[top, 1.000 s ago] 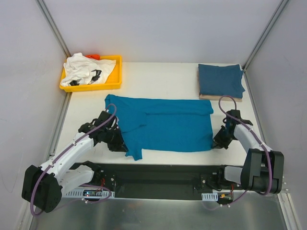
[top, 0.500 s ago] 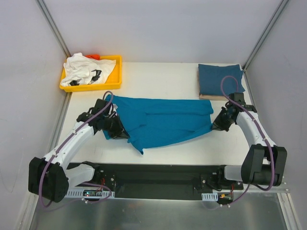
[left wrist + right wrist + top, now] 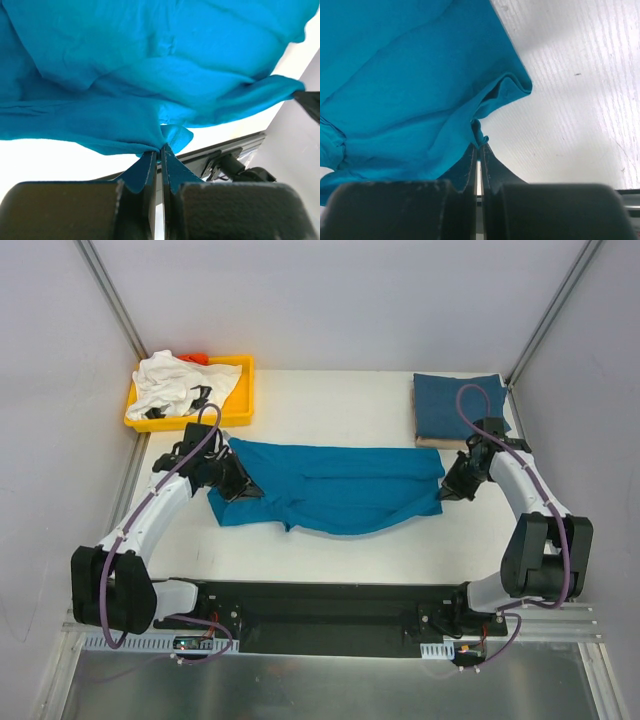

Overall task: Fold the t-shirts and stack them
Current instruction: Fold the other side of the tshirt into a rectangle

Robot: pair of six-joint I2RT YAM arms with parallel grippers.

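Teal-blue t-shirt, soft, creased, ends pinched by left tool and right tool.

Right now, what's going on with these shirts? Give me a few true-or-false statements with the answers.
1. The left tool and right tool each pinch the teal shirt. True.
2. The white shirt lies flat on the table. False: it sits crumpled in the yellow tray.
3. The dark blue shirt lies folded at the table's far right corner. True.
4. The teal shirt is stacked on the dark blue shirt. False: it hangs mid-table, apart from it.
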